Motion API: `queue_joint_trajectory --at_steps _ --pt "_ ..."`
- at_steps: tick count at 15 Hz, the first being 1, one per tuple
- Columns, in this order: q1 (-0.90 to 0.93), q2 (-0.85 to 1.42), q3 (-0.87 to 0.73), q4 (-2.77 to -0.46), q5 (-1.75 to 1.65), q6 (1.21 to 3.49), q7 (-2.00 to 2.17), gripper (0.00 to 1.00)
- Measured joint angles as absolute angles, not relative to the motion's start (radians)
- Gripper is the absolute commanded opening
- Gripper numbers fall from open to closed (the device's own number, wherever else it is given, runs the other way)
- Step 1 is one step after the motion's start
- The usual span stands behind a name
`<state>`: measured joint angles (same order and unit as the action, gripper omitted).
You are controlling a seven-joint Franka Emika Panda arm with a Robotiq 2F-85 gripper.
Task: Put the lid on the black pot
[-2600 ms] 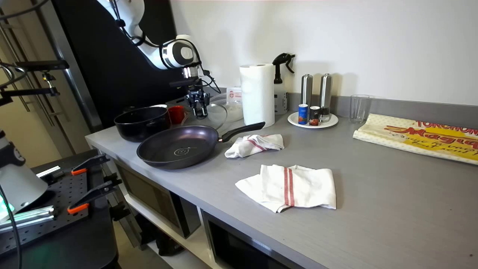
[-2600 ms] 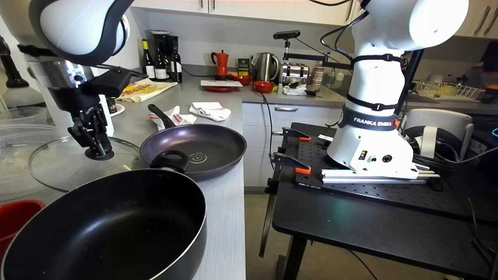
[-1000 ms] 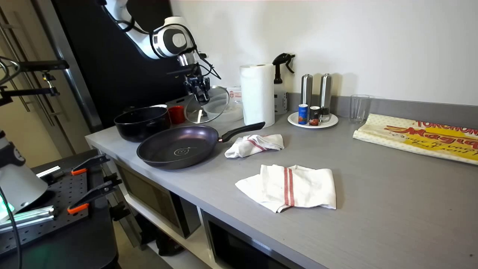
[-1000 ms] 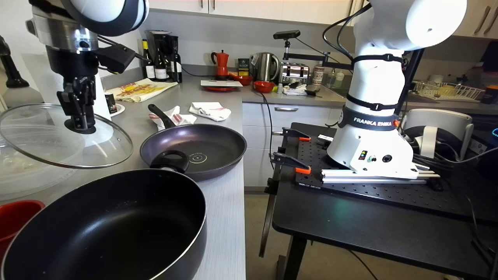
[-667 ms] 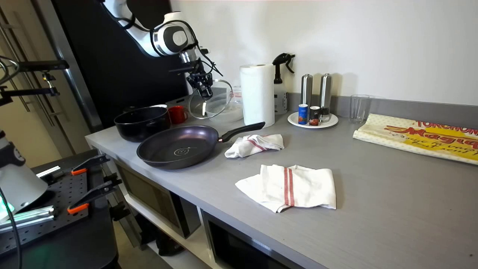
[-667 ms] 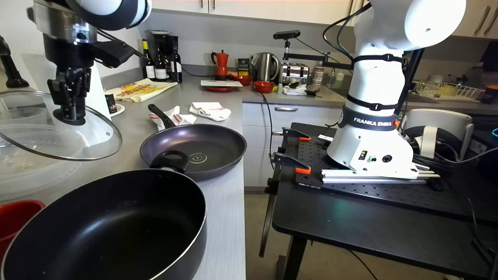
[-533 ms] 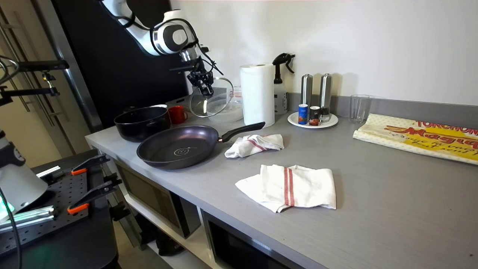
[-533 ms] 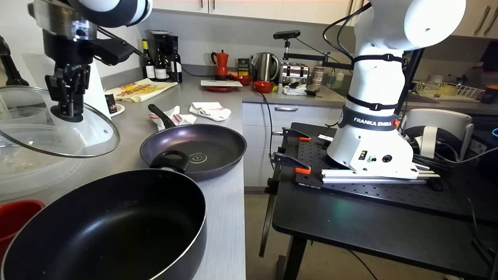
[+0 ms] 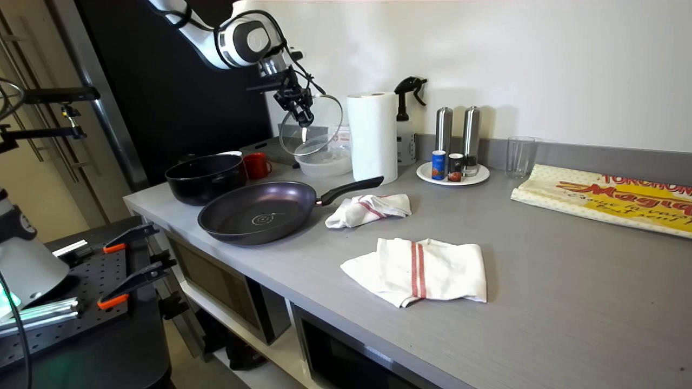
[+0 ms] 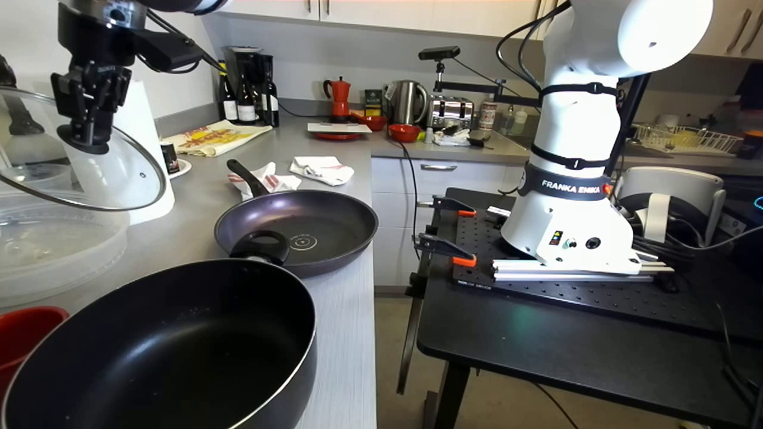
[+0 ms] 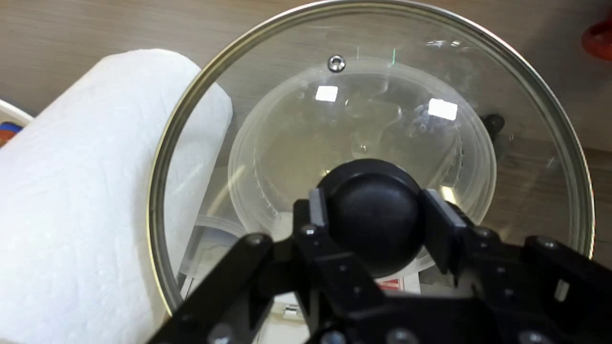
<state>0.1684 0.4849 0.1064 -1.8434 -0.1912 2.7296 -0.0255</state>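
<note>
The round glass lid [image 9: 327, 108] with a metal rim hangs tilted in the air; it also shows in an exterior view [image 10: 143, 173] and the wrist view [image 11: 406, 33]. My gripper [image 9: 303, 116] is shut on the lid's black knob, one finger on each side, as the wrist view [image 11: 375, 215] shows. The black pot [image 9: 203, 183] stands uncovered on the counter's end, lower than the lid and to its left there; its dark inside fills the near part of an exterior view [image 10: 179, 357]. The pot is out of the wrist view.
A clear bowl-like container [image 9: 324, 163] is below the lid. A paper towel roll [image 9: 373, 140] stands close beside the lid. A red mug [image 9: 257, 165] is beside the pot. A dark frying pan [image 9: 259, 219] sits against the pot's other side. Two cloths [image 9: 373, 210] lie beyond.
The lid rose steadily with my gripper from low by the counter and tilted more. It also shifted slightly toward the paper towel roll. The pot and pan stayed put.
</note>
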Motion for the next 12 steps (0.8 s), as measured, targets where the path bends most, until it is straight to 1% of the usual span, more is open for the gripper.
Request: queue_joint_trajectory --at_steps 7,12 --pt "0.192 0.383 0.094 -1.893 -0.202 2.730 -0.005 0.25" --pt "0.228 0.306 0.079 -1.940 -0.261 2.666 0.040 0.25"
